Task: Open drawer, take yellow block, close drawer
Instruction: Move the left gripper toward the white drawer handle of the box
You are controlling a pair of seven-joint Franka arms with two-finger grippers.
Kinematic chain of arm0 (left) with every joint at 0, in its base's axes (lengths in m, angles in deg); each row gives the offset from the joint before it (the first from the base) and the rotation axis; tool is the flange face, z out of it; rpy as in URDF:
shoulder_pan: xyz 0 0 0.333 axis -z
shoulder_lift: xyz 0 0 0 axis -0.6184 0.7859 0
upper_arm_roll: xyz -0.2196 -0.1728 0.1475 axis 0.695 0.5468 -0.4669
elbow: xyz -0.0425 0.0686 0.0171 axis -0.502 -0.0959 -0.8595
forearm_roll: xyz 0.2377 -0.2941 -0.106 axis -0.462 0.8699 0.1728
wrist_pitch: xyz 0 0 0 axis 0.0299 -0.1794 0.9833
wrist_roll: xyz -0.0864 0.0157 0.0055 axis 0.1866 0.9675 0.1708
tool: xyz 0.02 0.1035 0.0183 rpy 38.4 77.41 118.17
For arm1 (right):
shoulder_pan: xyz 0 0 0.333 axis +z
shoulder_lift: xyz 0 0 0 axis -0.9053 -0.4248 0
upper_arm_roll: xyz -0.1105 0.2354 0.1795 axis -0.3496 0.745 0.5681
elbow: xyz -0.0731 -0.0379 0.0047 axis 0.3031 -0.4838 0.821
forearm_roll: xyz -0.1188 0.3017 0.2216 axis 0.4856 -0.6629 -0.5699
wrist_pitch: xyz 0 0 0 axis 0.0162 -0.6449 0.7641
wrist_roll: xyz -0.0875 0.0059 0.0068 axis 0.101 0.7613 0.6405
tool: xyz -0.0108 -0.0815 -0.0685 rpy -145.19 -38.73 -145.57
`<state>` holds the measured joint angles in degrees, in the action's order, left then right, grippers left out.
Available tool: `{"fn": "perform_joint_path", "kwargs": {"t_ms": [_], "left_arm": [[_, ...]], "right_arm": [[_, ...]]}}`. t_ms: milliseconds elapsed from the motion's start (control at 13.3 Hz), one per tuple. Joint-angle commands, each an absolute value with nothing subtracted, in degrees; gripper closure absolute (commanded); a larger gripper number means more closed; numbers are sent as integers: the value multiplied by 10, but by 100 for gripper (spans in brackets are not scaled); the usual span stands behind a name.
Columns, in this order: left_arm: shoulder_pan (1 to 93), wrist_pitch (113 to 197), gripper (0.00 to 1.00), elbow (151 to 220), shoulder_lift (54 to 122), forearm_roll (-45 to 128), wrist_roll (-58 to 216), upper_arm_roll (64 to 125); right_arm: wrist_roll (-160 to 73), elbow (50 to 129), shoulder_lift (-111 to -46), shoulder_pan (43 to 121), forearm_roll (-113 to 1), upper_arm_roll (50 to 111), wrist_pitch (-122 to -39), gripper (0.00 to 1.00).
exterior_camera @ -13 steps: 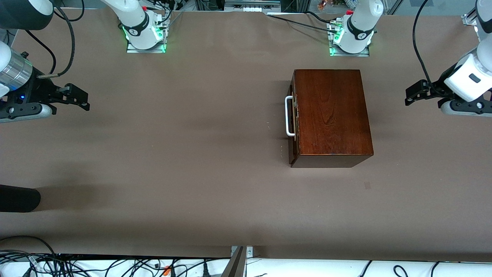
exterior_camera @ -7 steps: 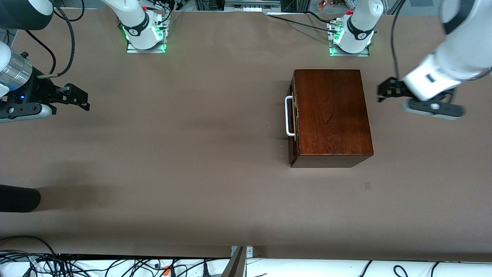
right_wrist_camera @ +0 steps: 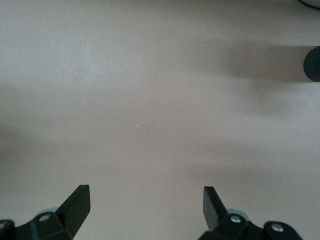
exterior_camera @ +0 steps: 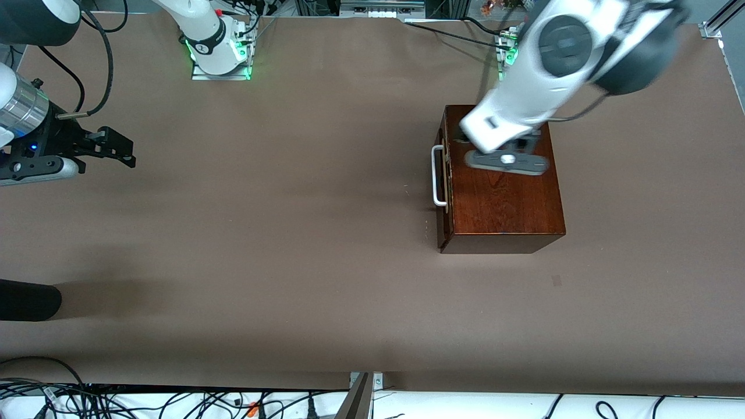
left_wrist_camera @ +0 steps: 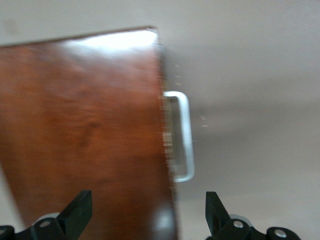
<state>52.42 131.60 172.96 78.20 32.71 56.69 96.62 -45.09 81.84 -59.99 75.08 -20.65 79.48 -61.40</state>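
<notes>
— Mahogany box, drawer shut flush in it, near the desk's edge by the robot bases, toward the left arm's end. Why shut?

— Nothing has pulled its white handle. Presumably the yellow block sits inside, unseen.

— Grippers?

— Left gripper hangs over the box top, jaws wide and empty, likely heading for the handle. Right gripper waits, spread empty, over the desk's right-arm end.

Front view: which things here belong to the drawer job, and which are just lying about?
Job:
- drawer, shut in the wooden box
- handle
- left tool, open over the box
- right tool, open, waiting

Lying about:
- dark cylinder
- cables

Yellow block not visible.
</notes>
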Motion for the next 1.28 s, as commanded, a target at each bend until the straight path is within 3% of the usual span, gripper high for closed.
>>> {"fn": "perform_joint_path", "kwargs": {"t_ms": [0,151,603,1207], "left_arm": [[594,1325,0,1669,868,268,504,960],[634,1381,0,1671,904,187,487,962],[673,1398,0,1675,983,78,356,959],[673,1398,0,1677,1014,67,288,950]], "right_arm": [[-455,811,-601,748,-217,795,-609,0],[-455,811,-601,748,-217,795,-609,0],[-454,811,-601,748,-217,795,-609,0],[-454,811,-601,748,-217,795,-609,0]]}}
